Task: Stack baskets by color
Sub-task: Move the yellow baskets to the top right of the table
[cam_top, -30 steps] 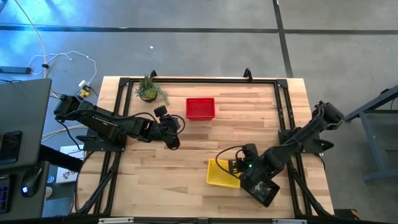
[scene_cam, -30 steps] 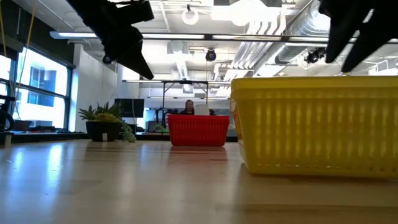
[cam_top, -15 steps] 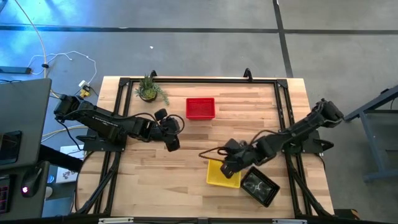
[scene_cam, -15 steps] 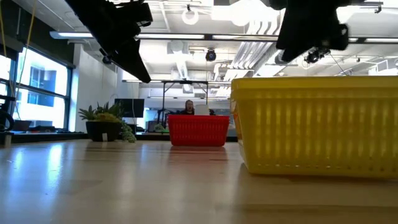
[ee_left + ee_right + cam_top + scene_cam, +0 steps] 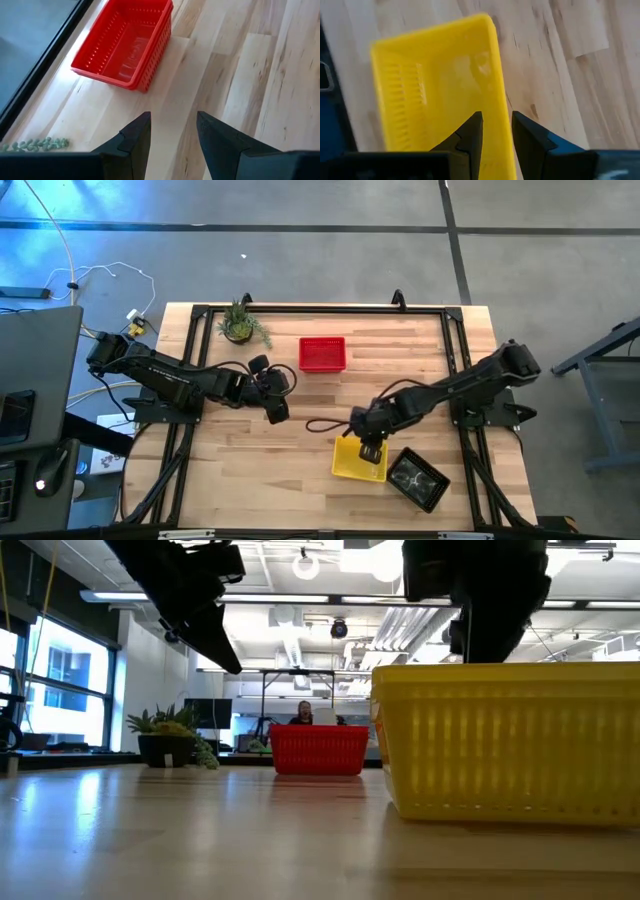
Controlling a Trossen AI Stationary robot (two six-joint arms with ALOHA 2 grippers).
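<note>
While both hands [image 5: 170,131] [image 5: 495,131] gape empty, pale plank table [image 5: 420,360] bears baskets [image 5: 322,353], plant [image 5: 239,325]; office ceiling lights behind.

Two arms, dark throughout, built of chunky jointed segments. Left arm [image 5: 170,380]: faint pale lettering along the long link, black cable looping near the wrist. Right arm [image 5: 450,390]: thin black cable curling out from the wrist end. Each tool ends in two matte black, wedge-shaped fingers [image 5: 135,137] with angular, faceted faces; right tool's fingers [image 5: 472,132] alike.
</note>
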